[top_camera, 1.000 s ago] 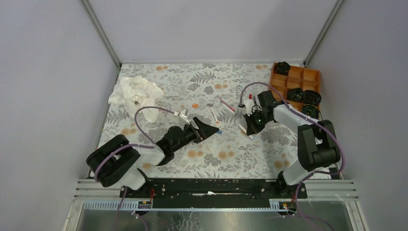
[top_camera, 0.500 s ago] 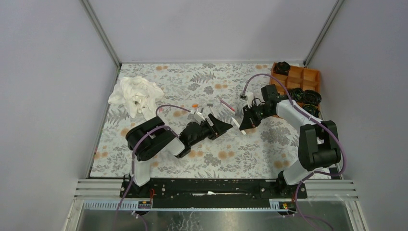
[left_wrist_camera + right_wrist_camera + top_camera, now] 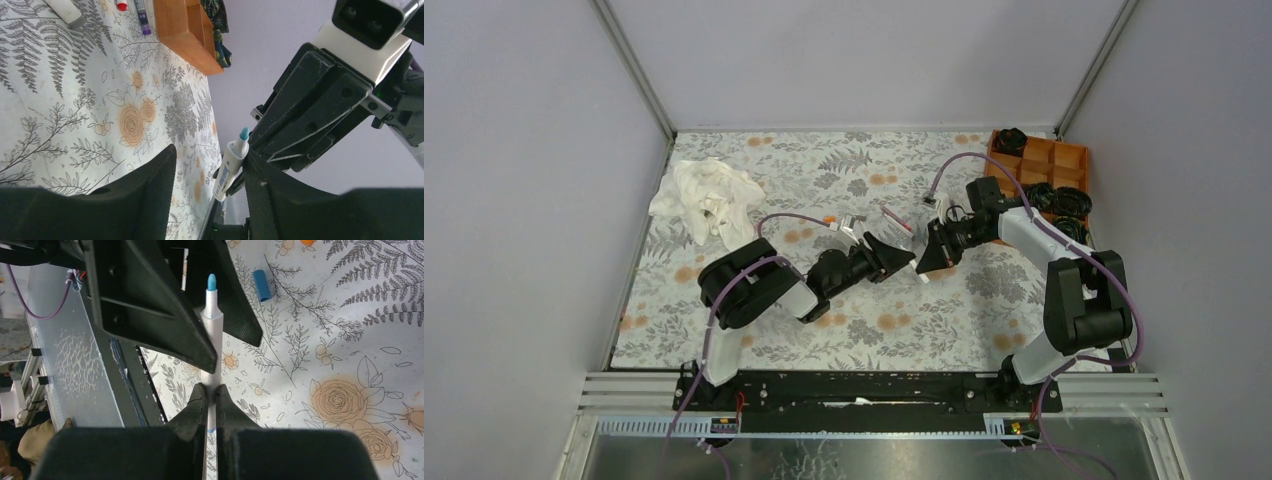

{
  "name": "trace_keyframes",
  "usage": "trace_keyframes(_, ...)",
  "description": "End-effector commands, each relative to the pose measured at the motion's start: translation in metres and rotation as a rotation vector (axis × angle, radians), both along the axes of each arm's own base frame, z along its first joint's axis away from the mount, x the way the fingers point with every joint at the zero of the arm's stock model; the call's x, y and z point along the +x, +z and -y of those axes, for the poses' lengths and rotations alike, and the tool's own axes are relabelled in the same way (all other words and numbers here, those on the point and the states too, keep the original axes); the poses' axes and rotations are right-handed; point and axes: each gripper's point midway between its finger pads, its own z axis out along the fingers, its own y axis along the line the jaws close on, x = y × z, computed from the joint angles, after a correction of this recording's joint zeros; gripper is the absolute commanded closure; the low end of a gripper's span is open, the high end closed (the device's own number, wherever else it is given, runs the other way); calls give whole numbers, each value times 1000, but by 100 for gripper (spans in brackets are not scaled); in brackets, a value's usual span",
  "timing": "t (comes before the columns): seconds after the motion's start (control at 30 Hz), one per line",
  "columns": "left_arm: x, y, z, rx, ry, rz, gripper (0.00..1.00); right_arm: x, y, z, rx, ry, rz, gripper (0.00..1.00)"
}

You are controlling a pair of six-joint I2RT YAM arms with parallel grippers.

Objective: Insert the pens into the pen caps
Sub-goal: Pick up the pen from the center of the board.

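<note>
left gripper (image 3: pixel 904 260) now around pen (image 3: pixel 212 325)

You're in a robot lab cell: plain grey walls (image 3: pixel 514 180) box it in, metal posts (image 3: pixel 632 68) mark the corners, aluminium rails (image 3: pixel 1114 392) line the near edge, and a floral cloth (image 3: pixel 804 180) lies inside.

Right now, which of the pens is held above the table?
The white pen with the blue tip, clamped in the right gripper; the purple pen lies on the table.
</note>
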Motion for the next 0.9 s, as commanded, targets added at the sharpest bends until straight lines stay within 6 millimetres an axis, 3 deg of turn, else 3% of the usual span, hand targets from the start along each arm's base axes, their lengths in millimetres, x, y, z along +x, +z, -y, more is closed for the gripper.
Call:
trace_keyframes(0.0, 3, 20, 12, -89, -18, 44, 48, -4, 15, -6, 59, 22, -16, 100)
trace_keyframes(0.07, 3, 24, 15, -100, -26, 52, 54, -5, 13, -5, 58, 22, -21, 100)
trace_keyframes(0.13, 3, 27, 16, -107, -32, 59, 67, -4, 13, -5, 54, 19, -19, 100)
trace_keyframes(0.37, -4, 35, 17, -135, -54, 75, 100, -1, 13, -6, 52, 5, -17, 100)
trace_keyframes(0.47, -6, 41, 17, -143, -51, 104, 100, -3, 16, -6, 64, 2, -12, 96)
trace_keyframes(0.57, -8, 56, 13, -154, -26, 182, 100, -9, 23, -9, 117, 4, -20, 61)
trace_keyframes(0.63, -10, 69, 10, -157, 3, 254, 100, -16, 30, -13, 176, 13, -35, 50)
trace_keyframes(0.73, -13, 87, 10, -163, 32, 331, 100, -23, 40, -21, 268, 10, -67, 48)
trace_keyframes(0.87, -12, 103, 9, -182, 80, 366, 100, -24, 51, -26, 341, -1, -66, 55)
